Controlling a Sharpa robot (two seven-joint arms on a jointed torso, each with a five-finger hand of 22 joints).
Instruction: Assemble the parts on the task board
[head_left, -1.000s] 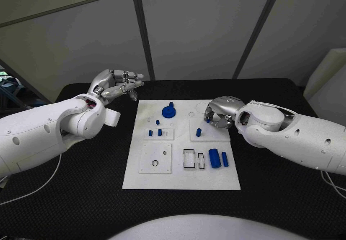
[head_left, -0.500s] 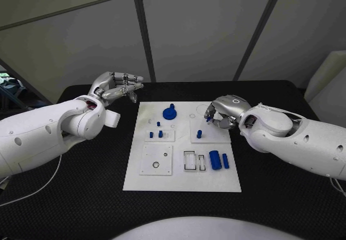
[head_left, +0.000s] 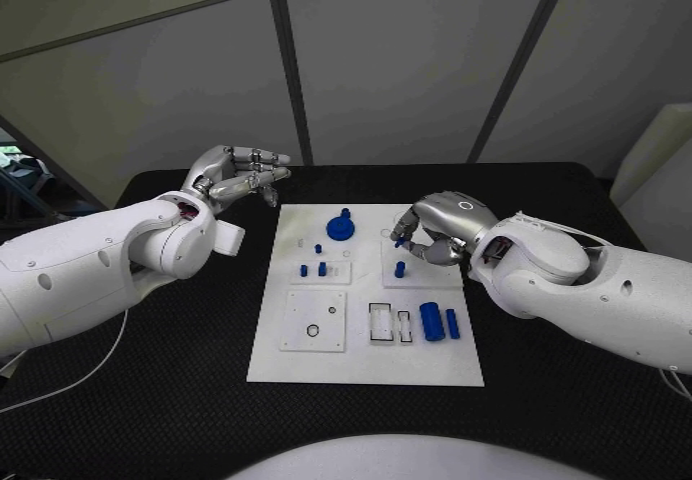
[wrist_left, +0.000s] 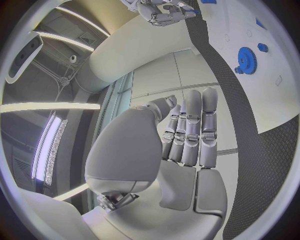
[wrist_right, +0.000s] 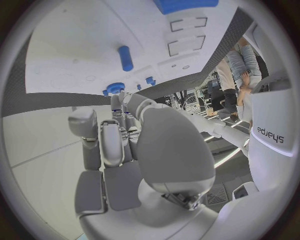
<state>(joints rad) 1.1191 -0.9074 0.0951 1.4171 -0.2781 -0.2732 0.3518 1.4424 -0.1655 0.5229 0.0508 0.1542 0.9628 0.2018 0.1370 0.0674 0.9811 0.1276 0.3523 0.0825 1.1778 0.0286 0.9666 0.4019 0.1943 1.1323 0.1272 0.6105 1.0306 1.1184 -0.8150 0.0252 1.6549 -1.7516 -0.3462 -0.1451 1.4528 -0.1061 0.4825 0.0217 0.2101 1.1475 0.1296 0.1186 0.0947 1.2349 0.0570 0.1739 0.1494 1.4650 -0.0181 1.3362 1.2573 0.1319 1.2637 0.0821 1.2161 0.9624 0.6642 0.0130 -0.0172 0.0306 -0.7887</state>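
The white task board (head_left: 368, 355) lies mid-table. On it are a blue gear (head_left: 340, 224), small pegs (head_left: 312, 268), an upright peg (head_left: 400, 268) and two blue cylinders (head_left: 431, 320) lying at its right. My right hand (head_left: 433, 230) hovers over the board's far right part, just above the upright peg (wrist_right: 125, 58). Its fingers are curled, with a small blue part (head_left: 400, 243) at the fingertips. My left hand (head_left: 238, 175) is raised beyond the board's far left corner, fingers curled in around nothing. The left wrist view shows the gear (wrist_left: 247, 60) and my right hand (wrist_left: 165, 12).
Two rectangular slots (head_left: 379, 320) sit beside the cylinders, and a square plate with a round hole (head_left: 313, 327) lies at the board's near left. Black table (head_left: 159, 400) surrounds the board. My right forearm (head_left: 606, 285) crosses the table's right side.
My right hand has shifted left over the board, carrying the small blue part upward. The left hand has barely moved.
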